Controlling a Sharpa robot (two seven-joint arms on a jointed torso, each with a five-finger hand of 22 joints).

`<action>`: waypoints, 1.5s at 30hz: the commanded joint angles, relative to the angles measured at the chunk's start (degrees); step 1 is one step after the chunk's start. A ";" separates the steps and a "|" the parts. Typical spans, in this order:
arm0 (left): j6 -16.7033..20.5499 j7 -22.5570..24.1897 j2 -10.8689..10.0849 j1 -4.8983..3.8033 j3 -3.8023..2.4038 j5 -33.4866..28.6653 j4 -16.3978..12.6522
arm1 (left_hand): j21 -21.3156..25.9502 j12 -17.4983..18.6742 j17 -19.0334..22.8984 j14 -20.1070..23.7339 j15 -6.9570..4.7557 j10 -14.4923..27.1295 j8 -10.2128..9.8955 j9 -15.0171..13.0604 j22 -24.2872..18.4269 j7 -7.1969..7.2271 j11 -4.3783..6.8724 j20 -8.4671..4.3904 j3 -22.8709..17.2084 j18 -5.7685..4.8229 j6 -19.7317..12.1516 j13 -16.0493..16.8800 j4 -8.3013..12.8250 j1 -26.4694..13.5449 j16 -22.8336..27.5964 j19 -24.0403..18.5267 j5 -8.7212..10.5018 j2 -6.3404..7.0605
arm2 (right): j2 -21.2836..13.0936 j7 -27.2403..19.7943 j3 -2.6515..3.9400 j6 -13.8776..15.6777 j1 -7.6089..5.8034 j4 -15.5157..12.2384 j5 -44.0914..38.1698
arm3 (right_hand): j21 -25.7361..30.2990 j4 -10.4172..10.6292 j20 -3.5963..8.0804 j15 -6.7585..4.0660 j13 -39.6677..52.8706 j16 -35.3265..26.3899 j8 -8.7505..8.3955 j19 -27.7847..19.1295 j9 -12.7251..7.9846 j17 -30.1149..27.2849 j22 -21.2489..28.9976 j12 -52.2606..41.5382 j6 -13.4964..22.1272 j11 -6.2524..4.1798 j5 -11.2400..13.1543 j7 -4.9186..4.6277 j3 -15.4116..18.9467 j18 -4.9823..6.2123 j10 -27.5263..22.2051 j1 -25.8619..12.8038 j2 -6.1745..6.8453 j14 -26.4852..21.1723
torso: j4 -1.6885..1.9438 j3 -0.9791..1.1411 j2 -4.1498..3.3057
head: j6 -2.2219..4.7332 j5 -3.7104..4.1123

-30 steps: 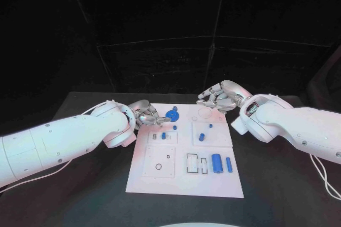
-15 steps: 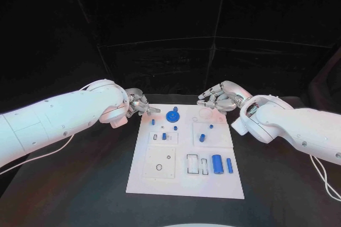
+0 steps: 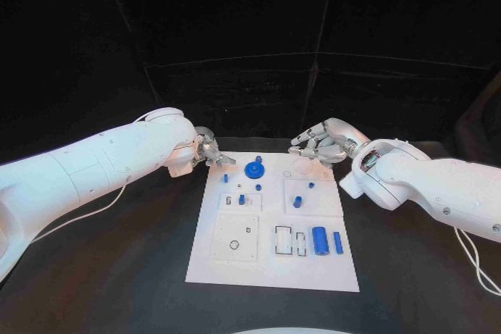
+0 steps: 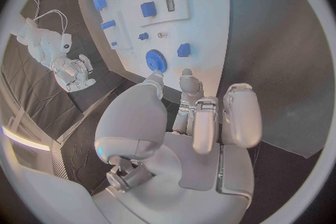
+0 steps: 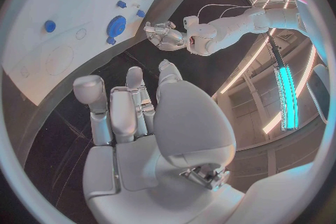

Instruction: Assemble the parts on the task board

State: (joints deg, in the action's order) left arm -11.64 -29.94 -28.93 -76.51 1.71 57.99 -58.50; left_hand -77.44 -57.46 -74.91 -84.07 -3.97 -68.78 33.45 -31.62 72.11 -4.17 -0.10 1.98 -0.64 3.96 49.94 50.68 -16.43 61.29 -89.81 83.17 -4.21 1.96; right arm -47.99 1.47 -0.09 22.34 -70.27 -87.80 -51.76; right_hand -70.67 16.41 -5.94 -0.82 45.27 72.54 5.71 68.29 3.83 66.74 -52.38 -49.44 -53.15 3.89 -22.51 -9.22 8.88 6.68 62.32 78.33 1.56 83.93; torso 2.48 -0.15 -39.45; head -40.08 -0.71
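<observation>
The white task board [image 3: 271, 269] lies in the middle of the table. A blue gear [image 3: 254, 170] sits near its far edge, with a small blue peg [image 3: 224, 179] just to its left. Several more blue parts stand mid-board, and a large blue cylinder [image 3: 318, 240] lies nearer me on the right. My left hand [image 3: 209, 155] hovers off the board's far left corner, fingers loosely bent and holding nothing; its wrist view shows the hand [image 4: 189, 117] in front of the gear [image 4: 155, 60] and peg [image 4: 183, 49]. My right hand [image 3: 318, 147] hangs over the far right corner, also empty [image 5: 133, 112].
Black table surrounds the board [image 4: 203, 17] on all sides. My two white forearms flank the board's far half. The right wrist view shows the left hand [image 5: 164, 35] beyond the gear [image 5: 116, 26].
My left hand has drawn back from beside the gear to the board's far left corner, and the small blue peg now shows where it was. The right hand has stayed put.
</observation>
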 commanded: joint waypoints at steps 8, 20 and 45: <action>-4.69 2.02 2.86 0.19 0.57 1.80 4.53 | 0.04 -0.26 -15.09 -5.93 0.39 0.41 -0.48 0.69 0.42 -0.10 -0.02 0.58 3.20 -0.12 0.17 0.23 -0.27 -1.32 -0.19 0.15 1.39 -0.80 | 0.36 -0.61 0.03 -0.24 -0.09 0.04 0.15 | 0.34 0.00 0.00 0.52 -0.08 -0.18 0.24 -0.58 0.08 -0.09 0.10 0.29 0.44 0.20 -0.32 0.16 0.24 0.83 -0.39 0.10 -0.53 0.29 | 0.09 0.01 0.11 | -0.39 -0.05; -7.37 1.96 4.08 0.38 1.14 2.19 6.30 | -0.05 -0.83 -15.09 -5.93 0.31 0.16 -0.55 1.18 0.67 0.01 0.08 0.54 3.75 -0.15 0.67 0.56 0.45 1.77 -0.19 0.20 1.34 -1.79 | 0.66 -0.66 0.03 -0.35 -0.08 0.23 0.15 | 0.39 -0.04 -0.01 0.52 -0.13 -0.18 0.25 -0.59 0.08 -0.06 0.12 0.30 0.47 0.21 -0.36 0.15 0.26 0.84 -0.43 0.15 -0.60 0.28 | 0.15 0.06 0.15 | -0.72 -0.10; -7.02 2.47 4.60 0.82 1.72 2.46 6.41 | -0.16 -1.19 -15.09 -5.93 0.24 -0.07 -0.59 1.72 0.97 0.12 0.18 0.48 3.35 -0.19 1.22 0.63 1.02 5.05 -0.19 0.29 1.31 -3.52 | 0.88 -0.70 0.03 -0.45 -0.08 0.39 0.15 | 0.43 -0.06 -0.02 0.53 -0.19 -0.22 0.26 -0.62 0.08 -0.10 0.17 0.35 0.49 0.21 -0.38 0.15 0.26 0.84 -0.48 0.19 -0.64 0.26 | 0.16 0.09 0.19 | -0.94 -0.09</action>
State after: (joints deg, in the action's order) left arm -18.71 -28.28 -24.41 -75.61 3.44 60.11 -51.99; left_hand -77.44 -58.34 -74.91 -84.06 -3.98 -68.78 33.23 -29.96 73.01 -4.18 -0.10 2.18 2.71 3.97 50.78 51.37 -15.68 65.89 -89.81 83.38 -3.09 -1.79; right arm -47.16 1.32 -0.09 22.17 -70.25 -87.36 -51.73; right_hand -70.45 16.41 -5.94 -0.82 45.14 72.54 5.71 67.89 3.83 66.69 -52.26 -49.44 -52.97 4.10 -22.51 -9.03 8.87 6.68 62.12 78.56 1.33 83.93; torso 2.63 -0.06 -39.28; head -40.99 -0.79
